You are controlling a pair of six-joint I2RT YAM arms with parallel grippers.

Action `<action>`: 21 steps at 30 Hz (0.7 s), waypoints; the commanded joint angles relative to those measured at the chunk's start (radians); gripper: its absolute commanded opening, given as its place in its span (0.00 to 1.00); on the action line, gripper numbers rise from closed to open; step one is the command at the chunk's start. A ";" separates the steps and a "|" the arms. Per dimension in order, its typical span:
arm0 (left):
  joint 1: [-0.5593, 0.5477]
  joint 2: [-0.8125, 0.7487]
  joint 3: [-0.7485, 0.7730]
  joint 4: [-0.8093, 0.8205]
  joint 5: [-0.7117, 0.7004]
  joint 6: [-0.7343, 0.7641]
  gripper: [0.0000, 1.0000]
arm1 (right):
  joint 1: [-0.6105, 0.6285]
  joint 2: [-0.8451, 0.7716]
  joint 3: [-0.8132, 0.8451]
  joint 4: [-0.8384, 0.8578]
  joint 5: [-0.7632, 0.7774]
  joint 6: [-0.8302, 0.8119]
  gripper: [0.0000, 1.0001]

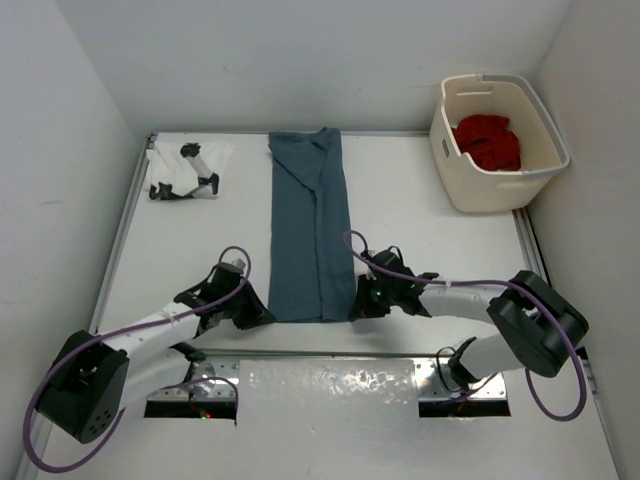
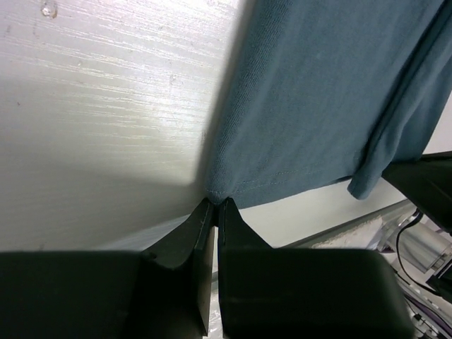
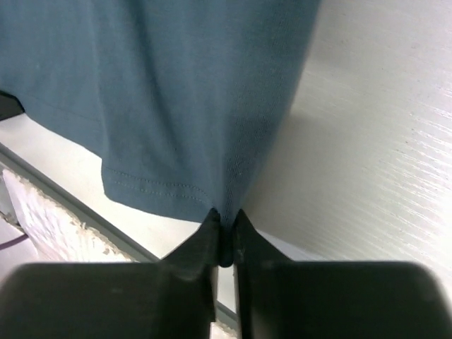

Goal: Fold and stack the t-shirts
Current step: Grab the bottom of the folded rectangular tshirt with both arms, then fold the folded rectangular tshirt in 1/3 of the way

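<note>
The dusty blue-grey t-shirt (image 1: 308, 230) lies folded lengthwise into a long narrow strip down the table's middle. My left gripper (image 1: 262, 318) is shut on its near left hem corner; in the left wrist view the cloth (image 2: 318, 99) tapers into the closed gripper (image 2: 215, 203). At the near right corner my right gripper (image 1: 356, 308) pinches the hem, and the right wrist view shows the cloth (image 3: 176, 85) bunched in the gripper (image 3: 224, 215). A folded white t-shirt (image 1: 185, 172) with a dark print sits at the far left. The red t-shirt (image 1: 490, 142) lies crumpled in the basket.
The cream laundry basket (image 1: 470, 190) stands at the far right corner. White walls close in the table on the left, back and right. A shiny plate (image 1: 330, 385) sits between the arm bases at the near edge.
</note>
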 commanded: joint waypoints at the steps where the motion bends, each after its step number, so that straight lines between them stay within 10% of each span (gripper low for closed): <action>1: -0.019 -0.032 0.015 -0.050 -0.057 0.023 0.00 | 0.001 -0.019 -0.016 -0.071 0.034 -0.008 0.05; 10: -0.030 -0.139 0.136 -0.053 -0.072 0.018 0.00 | -0.001 -0.046 0.113 -0.151 0.063 -0.085 0.00; 21: -0.019 0.160 0.452 0.057 -0.210 0.057 0.00 | -0.112 0.088 0.461 -0.235 0.211 -0.209 0.00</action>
